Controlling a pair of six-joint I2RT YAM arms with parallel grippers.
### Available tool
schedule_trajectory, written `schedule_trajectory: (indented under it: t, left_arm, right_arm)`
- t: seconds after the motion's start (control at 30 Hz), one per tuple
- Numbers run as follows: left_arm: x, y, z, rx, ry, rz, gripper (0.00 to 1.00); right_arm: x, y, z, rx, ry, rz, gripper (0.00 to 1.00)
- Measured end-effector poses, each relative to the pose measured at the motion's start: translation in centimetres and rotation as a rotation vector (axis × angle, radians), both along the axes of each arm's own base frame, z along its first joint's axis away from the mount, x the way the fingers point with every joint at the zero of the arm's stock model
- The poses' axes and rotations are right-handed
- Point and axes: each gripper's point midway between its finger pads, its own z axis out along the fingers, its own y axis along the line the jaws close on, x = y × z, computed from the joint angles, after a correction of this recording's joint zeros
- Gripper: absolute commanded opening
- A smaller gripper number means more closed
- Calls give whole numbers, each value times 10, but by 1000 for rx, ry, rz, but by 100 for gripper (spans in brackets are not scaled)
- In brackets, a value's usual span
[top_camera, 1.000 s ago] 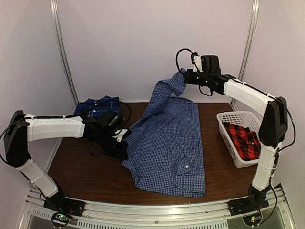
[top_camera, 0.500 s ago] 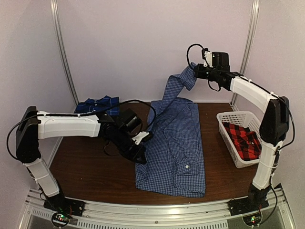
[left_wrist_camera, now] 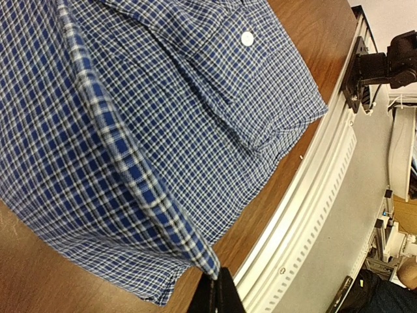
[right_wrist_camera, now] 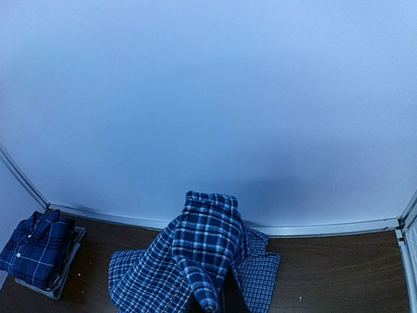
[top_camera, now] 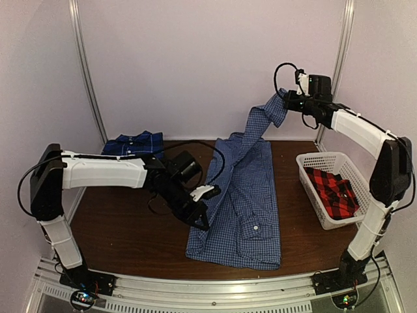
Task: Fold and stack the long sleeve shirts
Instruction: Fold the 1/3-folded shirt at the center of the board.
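Note:
The blue-and-white fine check shirt point(top_camera: 244, 195) lies on the table's middle, its left side folded in. My left gripper point(top_camera: 202, 218) is shut on the folded left edge, low over the table; in the left wrist view the cloth edge point(left_wrist_camera: 140, 189) runs down into my closed fingertips point(left_wrist_camera: 221, 295). My right gripper point(top_camera: 288, 101) is shut on the shirt's upper part and holds it high over the table; the cloth point(right_wrist_camera: 205, 261) drapes over my fingers in the right wrist view. The folded darker blue plaid shirt point(top_camera: 135, 144) sits back left. The red-and-black plaid shirt point(top_camera: 332, 190) lies in the basket.
The white slatted basket point(top_camera: 306, 171) stands at the right edge of the table. The back wall is well beyond my right gripper. A metal rail point(top_camera: 215, 287) runs along the table's near edge; it also shows in the left wrist view point(left_wrist_camera: 313, 195).
My left gripper has pulled the shirt's left edge rightward, narrowing the shirt. My right gripper has moved right and slightly up with the upper cloth.

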Motion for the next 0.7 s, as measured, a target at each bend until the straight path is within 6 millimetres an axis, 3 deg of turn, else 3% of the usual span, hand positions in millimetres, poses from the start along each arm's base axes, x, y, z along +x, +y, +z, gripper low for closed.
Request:
schedule_trajectory:
  t: [0.17,0.7]
  left_arm:
    - [-5,-12,-5,-10,30,-34,0]
    - [-15,-55,-13,-49,75,-123,0]
  right_arm:
    - [-12,-3,-5,-2,10,-1,0]
    - [-12,-5,-15,-7,34,-4,0]
